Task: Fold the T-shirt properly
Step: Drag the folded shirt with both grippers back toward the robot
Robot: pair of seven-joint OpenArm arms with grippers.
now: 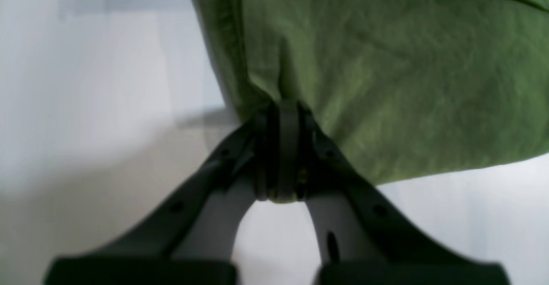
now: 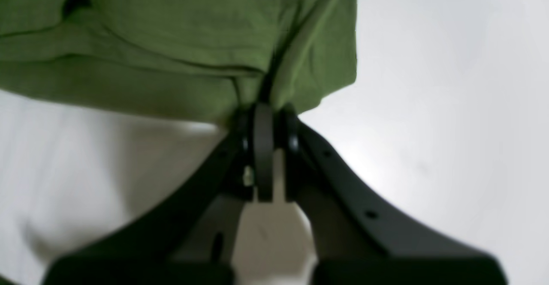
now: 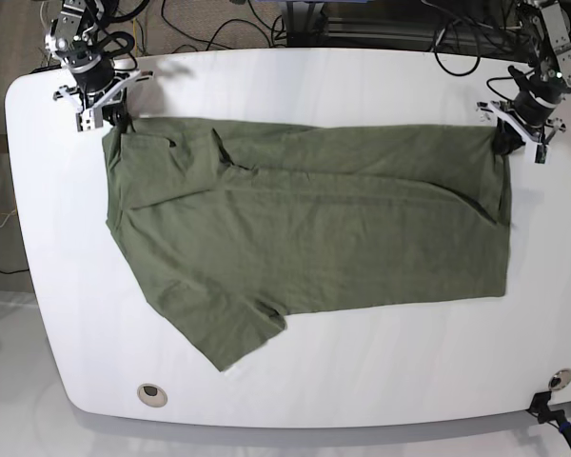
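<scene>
The olive-green T-shirt (image 3: 305,228) lies across the white table (image 3: 362,86), its top part doubled over toward the far edge and one sleeve pointing to the near left. At the shirt's far right corner in the base view, my left gripper (image 3: 507,139) is shut on the cloth. The left wrist view shows that gripper (image 1: 286,109) pinching a fold of T-shirt (image 1: 386,83). At the far left corner, my right gripper (image 3: 114,120) is also shut on the fabric. Its wrist view shows the same gripper (image 2: 266,109) clamping the edge of the T-shirt (image 2: 171,40).
Cables (image 3: 219,24) run along the table's far side. A round grommet (image 3: 152,392) sits near the front left corner. A small black fixture (image 3: 550,407) is at the front right corner. Bare white table shows in front of the shirt.
</scene>
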